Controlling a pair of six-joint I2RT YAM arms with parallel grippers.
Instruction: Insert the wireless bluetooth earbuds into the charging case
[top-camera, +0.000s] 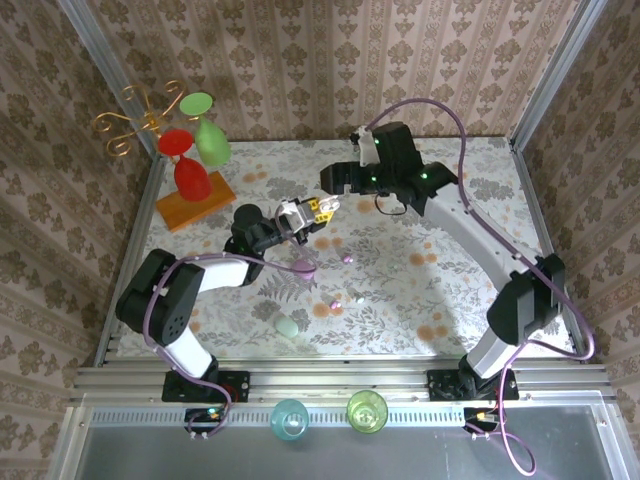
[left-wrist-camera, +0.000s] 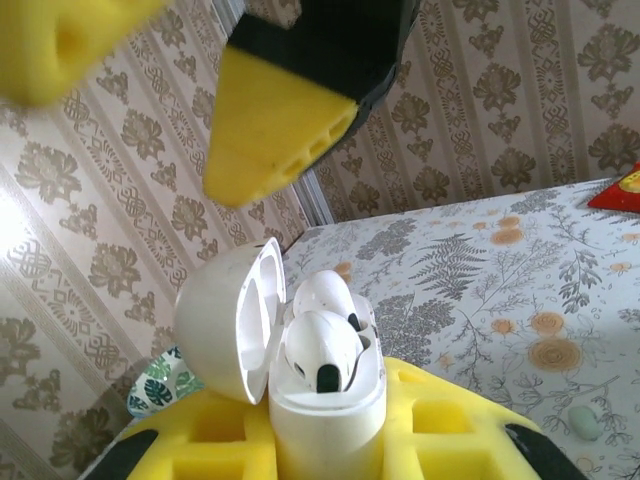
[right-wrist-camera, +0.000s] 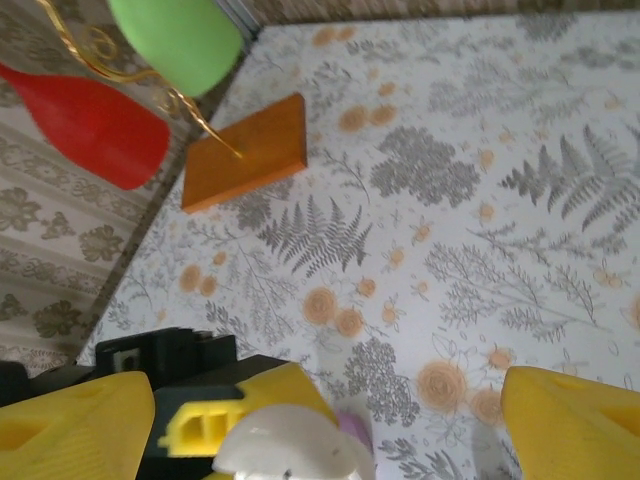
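Shut tight in the left pincer (left-wrist-camera: 325, 445), lower half clamped between yellow pads (left-wrist-camera: 200, 440): the white charging case (left-wrist-camera: 325, 405). Stands upright in the left wrist view, long axis running bottom to top, mouth facing up toward the yellow fingers (left-wrist-camera: 270, 140) overhead. Lid (left-wrist-camera: 225, 335) swung open to the left, hollow side turned toward the wells.

Seated in the case, two whitish earbuds (left-wrist-camera: 320, 350), one in front of the other (touching, as far as can be told). Rounded heads up and clear of the rim, lower ends sunk in the wells, so long axes roughly in line with the case's own. Dark spot on the front one, facing the camera.

Above the case and apart from it, the right pincer (left-wrist-camera: 165, 95): fingers spread wide, gripping nothing. Same wide gap from the right wrist, with the white lid low in frame between the fingers.

From the top camera: left pincer (top-camera: 298, 215) and right pincer (top-camera: 332, 205) nose to nose above the middle of the floral table (top-camera: 400, 290). On the table nearer the arm bases, well apart from the held case, a few loose buds: one lilac (top-camera: 347, 258), two more close together (top-camera: 335, 305). Too small to tell which way these point. Near them, a pale green pebble-like case (top-camera: 288, 326). At far left, an orange wooden base (top-camera: 195, 207) under a gold wire stand (top-camera: 135, 120).
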